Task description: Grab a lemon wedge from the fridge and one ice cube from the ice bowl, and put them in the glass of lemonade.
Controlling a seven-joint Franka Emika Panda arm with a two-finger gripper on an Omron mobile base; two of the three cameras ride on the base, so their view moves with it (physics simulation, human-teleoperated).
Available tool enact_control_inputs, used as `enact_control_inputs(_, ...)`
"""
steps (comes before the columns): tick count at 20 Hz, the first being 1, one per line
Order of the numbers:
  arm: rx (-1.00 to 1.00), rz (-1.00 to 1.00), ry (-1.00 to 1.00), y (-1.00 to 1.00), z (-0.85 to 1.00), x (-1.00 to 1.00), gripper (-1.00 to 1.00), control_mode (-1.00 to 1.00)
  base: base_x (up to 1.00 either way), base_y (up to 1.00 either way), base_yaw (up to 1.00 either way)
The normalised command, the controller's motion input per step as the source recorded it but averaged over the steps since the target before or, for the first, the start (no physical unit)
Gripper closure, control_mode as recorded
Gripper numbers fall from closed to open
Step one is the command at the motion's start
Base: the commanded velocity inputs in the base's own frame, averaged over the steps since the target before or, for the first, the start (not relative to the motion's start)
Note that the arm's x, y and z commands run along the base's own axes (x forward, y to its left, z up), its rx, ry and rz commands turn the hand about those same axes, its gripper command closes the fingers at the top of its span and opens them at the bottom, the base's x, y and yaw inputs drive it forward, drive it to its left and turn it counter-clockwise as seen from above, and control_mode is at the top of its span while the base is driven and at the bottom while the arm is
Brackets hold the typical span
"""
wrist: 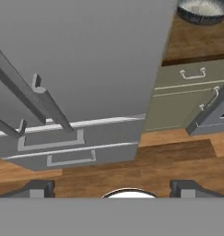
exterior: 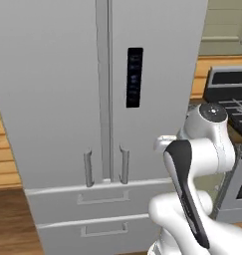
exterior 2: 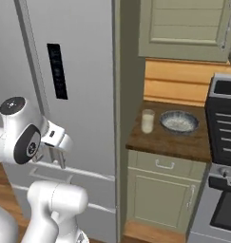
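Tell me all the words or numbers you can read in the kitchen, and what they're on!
There are no words or numbers to read here.
Fridge right door: the black panel has faint bluish marks, too blurred to read.
Arm joint cap: a small light mark, too small to read.
Glass of lemonade, ice bowl, cabinet and stove: no writing visible.
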Motion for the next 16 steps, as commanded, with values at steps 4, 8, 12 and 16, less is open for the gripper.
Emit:
enact_control_inputs(4, 0.00, 0.00, 0.00, 0.00, 0.00, 0.00, -1.00, 1.00, -0.05, 0.94, 0.01)
enact_control_inputs(8, 0.00, 0.00, 0.00, 0.00, 0.00, 0.00, -1.00, 1.00, -0.02, 0.30, 0.00)
enact_control_inputs(12, 0.00, 0.00, 0.00, 0.00, 0.00, 0.00, -1.00, 1.00, -0.02, 0.45, 0.00)
enact_control_inputs(16, 0.00, 0.00, 0.00, 0.00, 0.00, 0.00, -1.00, 1.00, -0.46, 0.03, -0.06)
